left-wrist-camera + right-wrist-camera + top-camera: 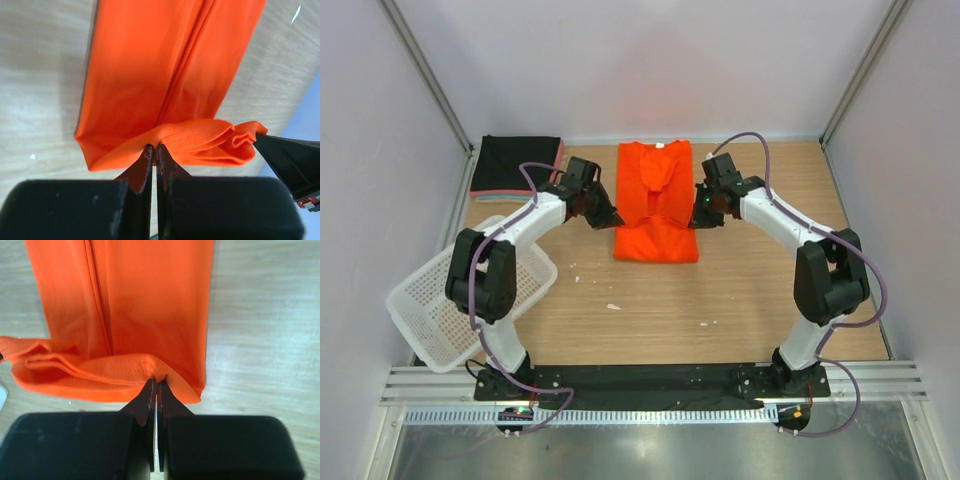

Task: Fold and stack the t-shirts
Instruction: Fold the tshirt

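Observation:
An orange-red t-shirt (pixel 656 205) lies on the wooden table as a long narrow strip, its sides folded in. Its near hem is lifted and doubled back toward the collar. My left gripper (pixel 610 216) pinches the left corner of that hem (pixel 192 140), jaws shut on the cloth (pixel 156 149). My right gripper (pixel 701 215) is shut on the right corner (pixel 157 382) of the same orange-red t-shirt (pixel 150 300). A stack of folded t-shirts (pixel 519 163), black on top with pink and teal edges showing, sits at the far left.
A white mesh basket (pixel 460 305) hangs over the table's left edge beside the left arm. Small white scraps (pixel 613 306) lie on the wood in front of the shirt. Walls close in the table on three sides.

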`<state>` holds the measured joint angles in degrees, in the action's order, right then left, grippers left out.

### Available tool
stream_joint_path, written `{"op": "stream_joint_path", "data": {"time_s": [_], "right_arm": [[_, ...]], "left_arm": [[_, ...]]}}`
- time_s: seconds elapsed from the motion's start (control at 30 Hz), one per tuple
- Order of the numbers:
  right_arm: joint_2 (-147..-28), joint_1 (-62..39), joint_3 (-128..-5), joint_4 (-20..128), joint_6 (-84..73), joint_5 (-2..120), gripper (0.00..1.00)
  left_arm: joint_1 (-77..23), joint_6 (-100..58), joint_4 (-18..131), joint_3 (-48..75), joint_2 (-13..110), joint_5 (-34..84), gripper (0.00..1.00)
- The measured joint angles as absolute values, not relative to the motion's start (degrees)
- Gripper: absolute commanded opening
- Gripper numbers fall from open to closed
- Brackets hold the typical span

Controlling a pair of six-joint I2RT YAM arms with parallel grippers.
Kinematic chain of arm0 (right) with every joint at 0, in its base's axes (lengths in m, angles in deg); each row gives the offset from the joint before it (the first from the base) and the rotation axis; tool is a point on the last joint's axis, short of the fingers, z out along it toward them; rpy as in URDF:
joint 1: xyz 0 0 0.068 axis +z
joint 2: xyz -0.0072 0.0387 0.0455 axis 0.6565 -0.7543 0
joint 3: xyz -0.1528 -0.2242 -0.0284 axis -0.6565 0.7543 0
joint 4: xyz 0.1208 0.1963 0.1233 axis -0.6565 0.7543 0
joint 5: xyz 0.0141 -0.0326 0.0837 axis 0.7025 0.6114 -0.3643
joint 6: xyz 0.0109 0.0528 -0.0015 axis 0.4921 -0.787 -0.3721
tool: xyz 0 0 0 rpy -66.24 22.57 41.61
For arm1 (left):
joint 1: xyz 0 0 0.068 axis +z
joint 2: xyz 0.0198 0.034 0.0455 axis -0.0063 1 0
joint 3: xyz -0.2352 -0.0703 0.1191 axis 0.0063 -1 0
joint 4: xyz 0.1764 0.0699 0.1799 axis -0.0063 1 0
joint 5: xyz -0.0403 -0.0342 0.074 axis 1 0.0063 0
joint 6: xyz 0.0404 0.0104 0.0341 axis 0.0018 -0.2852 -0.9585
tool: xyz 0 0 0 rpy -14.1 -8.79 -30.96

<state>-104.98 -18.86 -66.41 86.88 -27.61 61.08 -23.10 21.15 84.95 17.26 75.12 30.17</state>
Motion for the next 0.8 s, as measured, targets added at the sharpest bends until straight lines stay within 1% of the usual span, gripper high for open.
{"op": "stream_joint_path", "data": {"time_s": [0.4, 0.8], "right_arm": [[-114.4, -22.1, -74.8, 86.6, -25.8, 61.4, 0.01], [-117.3, -24.1, -80.4, 86.5, -25.1, 60.6, 0.01]], "left_arm": [[-20.2, 16.7, 84.8, 29.4, 88.1, 31.4, 0.0], [-19.4, 17.7, 83.0, 32.2, 89.6, 31.9, 0.0]]}}
